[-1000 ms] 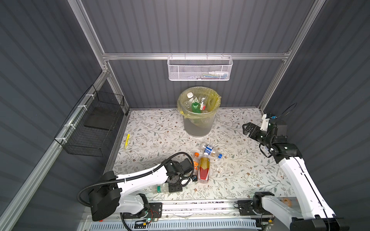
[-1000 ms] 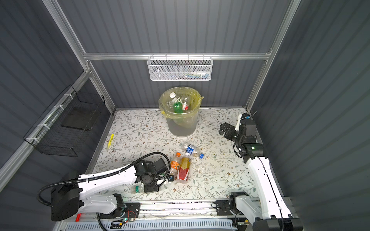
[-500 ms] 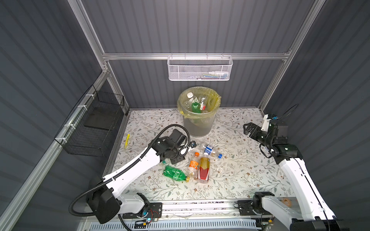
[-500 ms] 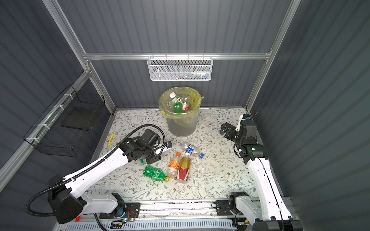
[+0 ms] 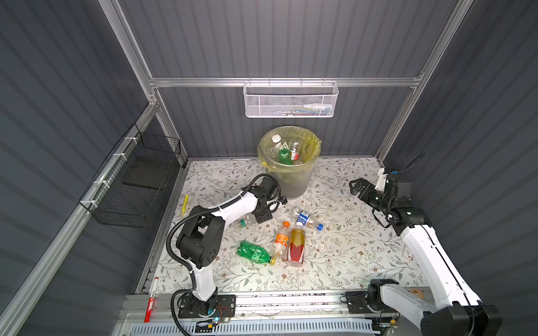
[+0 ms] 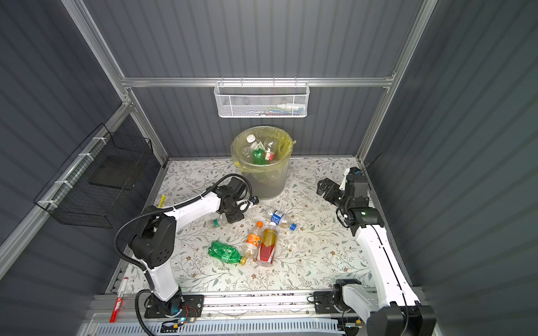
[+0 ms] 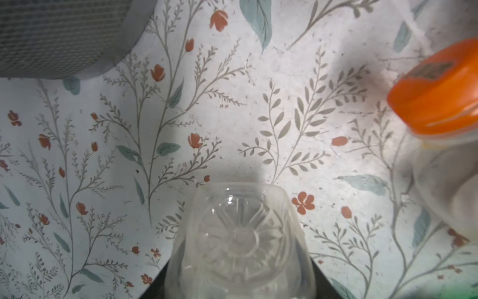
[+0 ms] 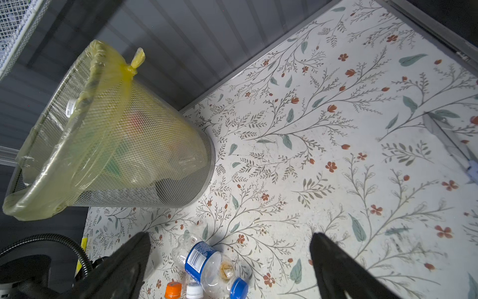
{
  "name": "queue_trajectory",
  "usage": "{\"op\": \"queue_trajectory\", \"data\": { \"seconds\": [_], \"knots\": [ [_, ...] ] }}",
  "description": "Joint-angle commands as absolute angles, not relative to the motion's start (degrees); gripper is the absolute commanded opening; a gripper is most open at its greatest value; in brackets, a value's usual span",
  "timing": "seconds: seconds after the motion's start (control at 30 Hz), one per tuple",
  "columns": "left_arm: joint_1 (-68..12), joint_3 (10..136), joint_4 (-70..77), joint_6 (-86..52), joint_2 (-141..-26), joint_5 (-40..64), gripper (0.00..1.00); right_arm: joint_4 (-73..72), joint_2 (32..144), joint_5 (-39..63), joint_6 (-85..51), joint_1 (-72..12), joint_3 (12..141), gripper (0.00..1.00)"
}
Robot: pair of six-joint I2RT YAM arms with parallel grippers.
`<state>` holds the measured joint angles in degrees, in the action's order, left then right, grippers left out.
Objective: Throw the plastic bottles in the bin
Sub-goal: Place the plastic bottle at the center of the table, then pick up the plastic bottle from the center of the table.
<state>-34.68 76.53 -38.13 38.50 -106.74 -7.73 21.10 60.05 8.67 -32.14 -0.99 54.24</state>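
My left gripper (image 5: 263,216) (image 6: 234,216) (image 7: 240,279) is shut on a clear plastic bottle (image 7: 240,233) (image 5: 244,222), held low over the floor just in front of the bin (image 5: 294,183) (image 6: 263,183) (image 8: 116,142). The bin is lined with a yellowish bag and holds several bottles. On the floor lie a green bottle (image 5: 254,253) (image 6: 225,253), an orange-capped clear bottle (image 5: 281,241) (image 7: 439,90), an amber bottle with a red label (image 5: 297,245) and a blue-labelled bottle (image 5: 307,219) (image 8: 207,264). My right gripper (image 5: 356,186) (image 6: 323,186) (image 8: 229,236) hangs open and empty to the bin's right.
A white mesh basket (image 5: 291,100) hangs on the back wall and a black wire basket (image 5: 131,186) on the left wall. A yellow highlighter (image 5: 185,200) lies by the left edge, a red marker (image 5: 151,299) on the front rail.
My left arm has swung from the front of the floor back toward the bin, carrying the clear bottle and uncovering the green bottle. The right gripper has barely moved.
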Motion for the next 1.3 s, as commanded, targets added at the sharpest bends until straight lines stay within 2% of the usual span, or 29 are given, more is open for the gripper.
{"op": "queue_trajectory", "data": {
  "seconds": [0.0,0.3,0.4,0.57,0.77,0.93,1.03,1.27],
  "knots": [
    [-34.37,78.48,-36.68,40.19,-108.33,-5.12,0.54,20.22,59.81,9.06,-32.87,-0.75,52.96,0.98],
    [-34.08,74.96,-34.48,38.94,-107.48,-4.83,0.80,19.96,60.90,9.49,-32.62,-0.76,52.82,0.98],
    [-33.38,74.42,-33.73,38.51,-105.84,-5.10,0.84,19.79,61.65,10.15,-32.83,-0.80,53.00,0.98],
    [-29.54,72.57,-32.90,37.56,-103.25,-4.57,0.84,19.25,62.30,11.33,-33.40,-0.82,53.02,0.99],
    [-28.21,69.72,-31.40,35.96,-102.94,-2.27,0.76,19.59,63.21,11.77,-33.30,-0.79,53.22,0.96],
    [-28.21,66.72,-30.26,33.83,-102.09,-0.14,0.58,19.99,63.71,12.33,-33.00,-0.92,53.17,0.93],
    [-28.20,64.91,-29.14,32.68,-100.87,0.59,0.51,20.91,65.55,12.30,-32.11,-0.88,53.14,0.92],
    [-28.13,61.22,-23.91,28.36,-94.18,1.10,0.45,24.46,68.08,11.61,-29.73,-0.89,53.01,0.90]
  ]
}}
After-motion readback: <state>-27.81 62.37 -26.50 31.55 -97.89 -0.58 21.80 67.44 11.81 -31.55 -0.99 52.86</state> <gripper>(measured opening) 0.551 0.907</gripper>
